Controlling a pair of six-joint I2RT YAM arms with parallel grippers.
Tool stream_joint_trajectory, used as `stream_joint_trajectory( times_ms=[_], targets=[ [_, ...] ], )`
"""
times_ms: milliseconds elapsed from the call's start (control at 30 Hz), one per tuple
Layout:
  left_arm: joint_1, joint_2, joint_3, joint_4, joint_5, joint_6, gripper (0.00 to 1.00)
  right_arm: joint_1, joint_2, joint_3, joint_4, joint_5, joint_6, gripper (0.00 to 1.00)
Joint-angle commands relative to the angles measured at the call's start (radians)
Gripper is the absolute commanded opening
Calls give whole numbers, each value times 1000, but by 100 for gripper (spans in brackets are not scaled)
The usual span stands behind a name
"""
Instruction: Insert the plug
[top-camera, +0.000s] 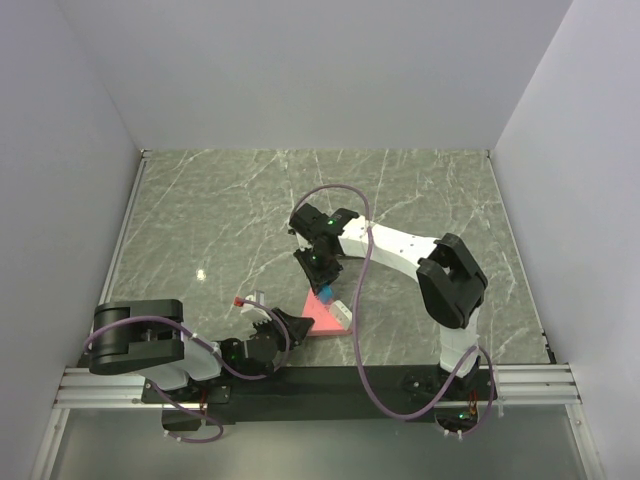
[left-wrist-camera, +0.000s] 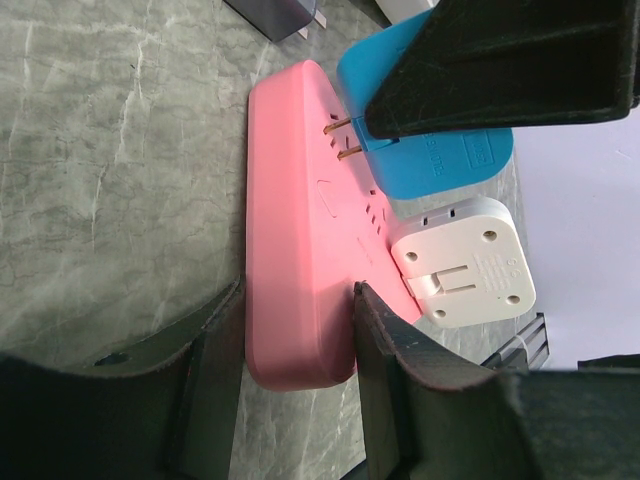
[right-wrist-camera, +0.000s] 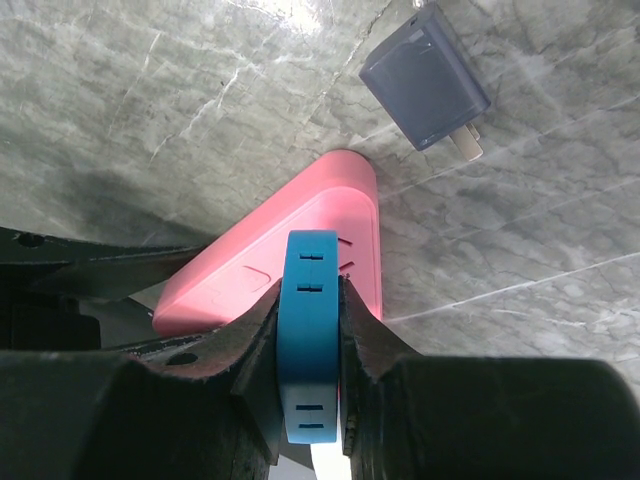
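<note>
Our left gripper (left-wrist-camera: 295, 340) clamps the end of the pink power strip (left-wrist-camera: 290, 180) so it cannot slide. Our right gripper (right-wrist-camera: 308, 345) pinches the blue plug (right-wrist-camera: 310, 262), its prongs (left-wrist-camera: 340, 140) meeting a socket beside the white plug (left-wrist-camera: 460, 265). Whether the tips have entered, we cannot tell.

From high at the near edge we look steeply down on the whole surface (top-camera: 220, 220), far off. At the left wrist we sit low and very near, sighting between the left fingers (left-wrist-camera: 215, 390) along the pink power strip (left-wrist-camera: 290, 200). At the right wrist we peer down past the right fingers (right-wrist-camera: 250, 350), close above the same strip. All three views share that strip and the blue plug (right-wrist-camera: 310, 330).
</note>
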Motion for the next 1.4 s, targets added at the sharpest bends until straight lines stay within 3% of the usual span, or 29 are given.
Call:
stream_joint_trajectory(
  times_ms=[0,333,833,1367],
  targets=[
    [-9,28,-131,-90,11,45,0,45,115,-32,92,-18,25,0],
    [-9,14,-136,-98,3,47,0,75,147,4,80,-3,44,0],
    [-9,8,-142,-89,6,55,0,99,-28,-245,178,55,150,0],
    [-15,-34,-144,-150,-9,38,0,131,-65,-416,302,-4,210,0]
  ],
)
